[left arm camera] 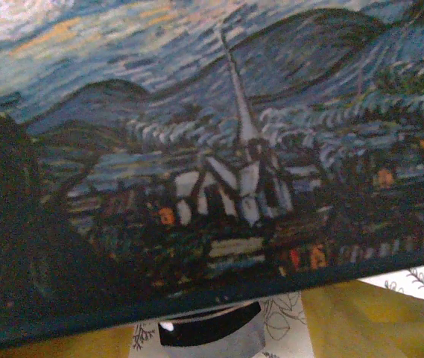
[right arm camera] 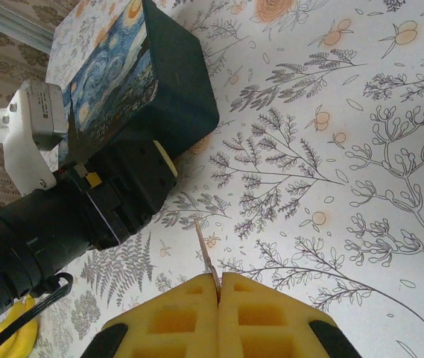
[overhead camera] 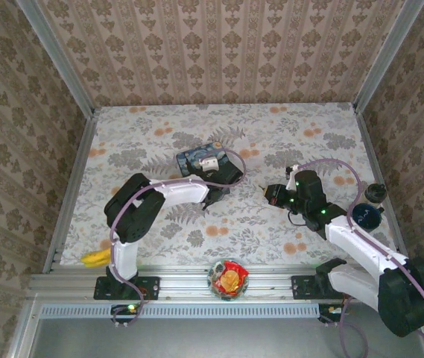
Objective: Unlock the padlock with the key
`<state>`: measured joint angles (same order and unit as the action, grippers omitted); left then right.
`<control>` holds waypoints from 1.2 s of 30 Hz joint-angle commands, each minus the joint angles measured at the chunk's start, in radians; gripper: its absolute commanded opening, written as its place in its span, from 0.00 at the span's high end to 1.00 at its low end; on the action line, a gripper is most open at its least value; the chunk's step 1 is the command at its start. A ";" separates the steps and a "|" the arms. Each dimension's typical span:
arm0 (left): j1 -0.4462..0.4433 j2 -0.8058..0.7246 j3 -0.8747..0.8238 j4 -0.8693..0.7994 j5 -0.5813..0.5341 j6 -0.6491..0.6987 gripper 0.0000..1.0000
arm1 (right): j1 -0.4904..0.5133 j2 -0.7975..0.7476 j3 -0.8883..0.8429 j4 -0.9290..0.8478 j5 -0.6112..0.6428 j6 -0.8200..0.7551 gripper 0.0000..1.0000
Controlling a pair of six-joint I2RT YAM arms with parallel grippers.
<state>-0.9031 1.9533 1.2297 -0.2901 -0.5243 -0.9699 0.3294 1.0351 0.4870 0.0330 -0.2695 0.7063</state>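
Right claw update: pinches the key, aims blade up-left at the blue starry box by left claw; padlock probably there.

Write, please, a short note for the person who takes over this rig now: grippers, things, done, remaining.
The right gripper is shut on the key, its thin blade sticking out over the table, apart from the blue painted box.
The left gripper is at that box, fingers apart; a grip I cannot confirm.
The padlock is perhaps the small silver-and-black piece below the box edge; unsure.
Done: key picked up. Left: bring key to padlock, insert, turn.
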 commanded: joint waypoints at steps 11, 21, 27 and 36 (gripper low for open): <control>0.021 0.058 0.038 0.027 0.000 0.066 0.50 | -0.009 0.002 0.022 0.038 -0.018 0.004 1.00; 0.029 0.058 0.034 0.050 0.009 0.091 0.50 | -0.010 0.003 0.014 0.053 -0.019 0.012 1.00; 0.033 0.062 0.034 0.060 0.014 0.097 0.57 | -0.010 0.006 0.009 0.058 -0.022 0.014 1.00; 0.037 0.070 0.037 0.062 0.014 0.099 0.67 | -0.009 0.000 -0.003 0.059 -0.025 0.021 1.00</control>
<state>-0.8753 2.0079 1.2465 -0.2306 -0.5060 -0.8886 0.3241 1.0363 0.4870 0.0727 -0.2771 0.7139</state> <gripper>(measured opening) 0.351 0.063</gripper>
